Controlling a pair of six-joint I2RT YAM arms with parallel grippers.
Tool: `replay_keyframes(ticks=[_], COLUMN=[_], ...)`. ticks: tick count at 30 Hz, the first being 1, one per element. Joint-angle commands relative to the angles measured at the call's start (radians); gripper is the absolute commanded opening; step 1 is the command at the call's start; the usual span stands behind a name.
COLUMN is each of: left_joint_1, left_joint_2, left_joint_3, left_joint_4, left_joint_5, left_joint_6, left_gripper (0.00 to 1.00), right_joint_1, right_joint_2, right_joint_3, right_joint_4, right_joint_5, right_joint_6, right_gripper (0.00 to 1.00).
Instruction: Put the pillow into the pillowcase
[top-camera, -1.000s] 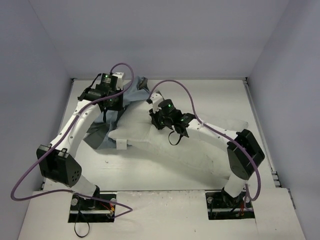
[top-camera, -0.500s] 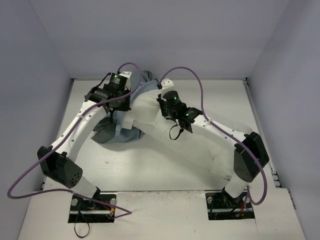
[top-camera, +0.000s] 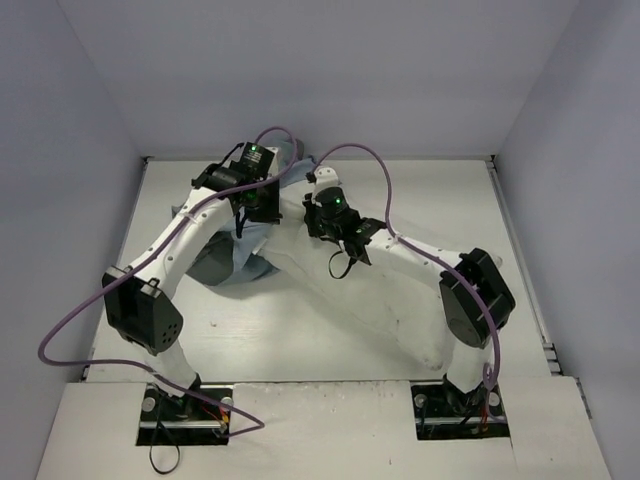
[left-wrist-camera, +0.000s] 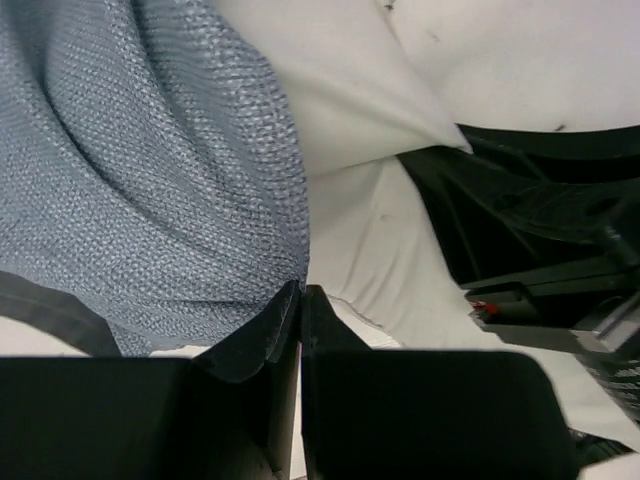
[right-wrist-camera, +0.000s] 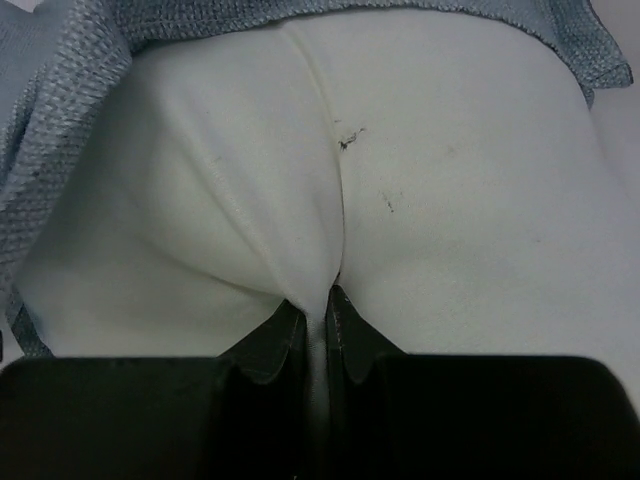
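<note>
The white pillow (top-camera: 392, 292) lies slanting from the table's near right toward the back middle. Its far end sits in the mouth of the pillowcase (top-camera: 238, 262), which is bunched at the back left, pale blue-grey side showing. My left gripper (top-camera: 258, 206) is shut on the pillowcase's edge (left-wrist-camera: 180, 190), right beside the pillow (left-wrist-camera: 390, 250). My right gripper (top-camera: 314, 216) is shut on a pinched fold of the pillow (right-wrist-camera: 420, 200). The pillowcase's rim (right-wrist-camera: 60, 150) wraps around the pillow's far end. The two grippers are close together.
The table is walled at the back and sides (top-camera: 320, 80). Purple cables (top-camera: 360, 160) loop above both wrists. The right gripper's black body (left-wrist-camera: 540, 230) shows close by in the left wrist view.
The right gripper moved toward the back wall and the left gripper moved sideways toward it. The pillow's far end went from lying on the pillowcase to being tucked inside its mouth. The pillowcase bunched up.
</note>
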Motion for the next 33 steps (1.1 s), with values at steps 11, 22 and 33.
replay_keyframes(ticks=[11,22,33], left_joint_1=[-0.069,-0.068,-0.043], left_joint_2=[-0.008,-0.188,-0.253], left_joint_3=[0.305,-0.203,-0.421], left_joint_4=[0.038,0.231,0.231], left_joint_5=[0.245,0.115,-0.332], left_joint_6=[-0.127,-0.144,0.032], left_gripper=[0.00,0.02,0.69], right_joint_1=[-0.015,-0.155,-0.164], right_joint_2=[-0.037,-0.041,-0.021], right_joint_3=[0.006,-0.054,-0.068], right_joint_4=[0.182,0.334,0.325], right_joint_5=[-0.052,-0.255,-0.393], right_joint_6=[0.163,0.218,0.184], right_gripper=[0.00,0.00,0.00])
